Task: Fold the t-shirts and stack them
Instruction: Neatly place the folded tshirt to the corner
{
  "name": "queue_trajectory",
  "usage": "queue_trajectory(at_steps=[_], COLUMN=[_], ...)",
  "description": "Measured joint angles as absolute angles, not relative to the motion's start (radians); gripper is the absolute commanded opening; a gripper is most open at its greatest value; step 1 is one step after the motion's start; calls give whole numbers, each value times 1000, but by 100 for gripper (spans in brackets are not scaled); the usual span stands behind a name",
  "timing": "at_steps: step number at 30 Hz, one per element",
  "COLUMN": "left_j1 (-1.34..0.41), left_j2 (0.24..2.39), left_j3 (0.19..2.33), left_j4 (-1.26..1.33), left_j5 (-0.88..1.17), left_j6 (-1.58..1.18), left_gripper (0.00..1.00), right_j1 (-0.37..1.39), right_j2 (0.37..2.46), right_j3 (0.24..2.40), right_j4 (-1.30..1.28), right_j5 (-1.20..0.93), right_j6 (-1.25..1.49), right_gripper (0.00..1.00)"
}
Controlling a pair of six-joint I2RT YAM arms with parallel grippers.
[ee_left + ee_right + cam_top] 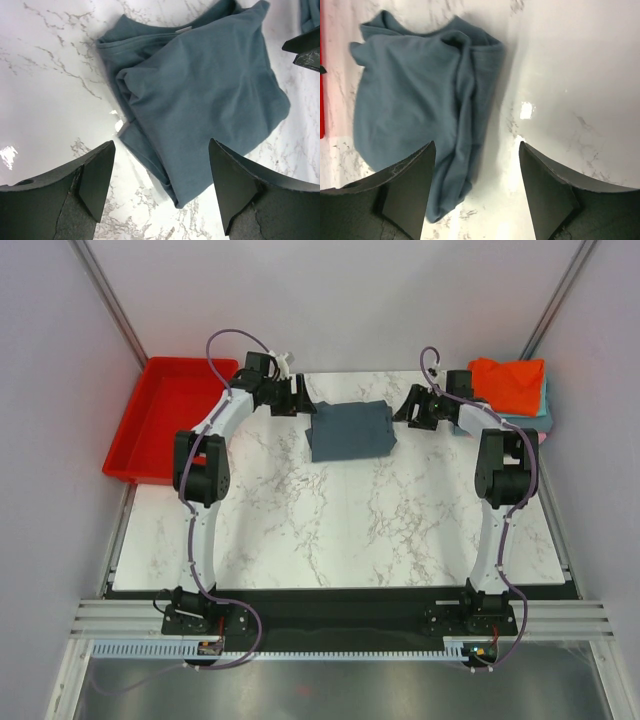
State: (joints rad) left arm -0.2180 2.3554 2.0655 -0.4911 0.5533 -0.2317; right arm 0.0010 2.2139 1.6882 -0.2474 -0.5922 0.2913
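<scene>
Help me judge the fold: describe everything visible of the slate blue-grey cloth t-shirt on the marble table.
The slate blue-grey cloth t-shirt, soft-looking, is folded into a rough rectangle with layered edges, collar showing. It lies flat on the white marble table, between the open left gripper and open right gripper; neither holds it.

slate t-shirt (pixel 350 430): matt cloth | table (pixel 300 530): glossy marble-look | tray (pixel 160 420): glossy plastic
</scene>
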Motion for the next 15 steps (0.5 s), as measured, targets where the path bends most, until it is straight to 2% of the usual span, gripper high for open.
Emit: queue_trajectory(at_steps=[7, 15], left_j1=[-215, -215], left_j2=[2394, 2396], left_j3=[2065, 2065], left_j4=[-495, -502], left_j5=[505, 496], left_j6=[-214, -212], left_gripper=[84, 83], right_j1=[-1, 3], right_j2=[2285, 2354], right_j3=[1687, 1718], right_j4=[-256, -148], right_j5=[-614, -754], right_j6=[299, 398], right_gripper=[77, 77])
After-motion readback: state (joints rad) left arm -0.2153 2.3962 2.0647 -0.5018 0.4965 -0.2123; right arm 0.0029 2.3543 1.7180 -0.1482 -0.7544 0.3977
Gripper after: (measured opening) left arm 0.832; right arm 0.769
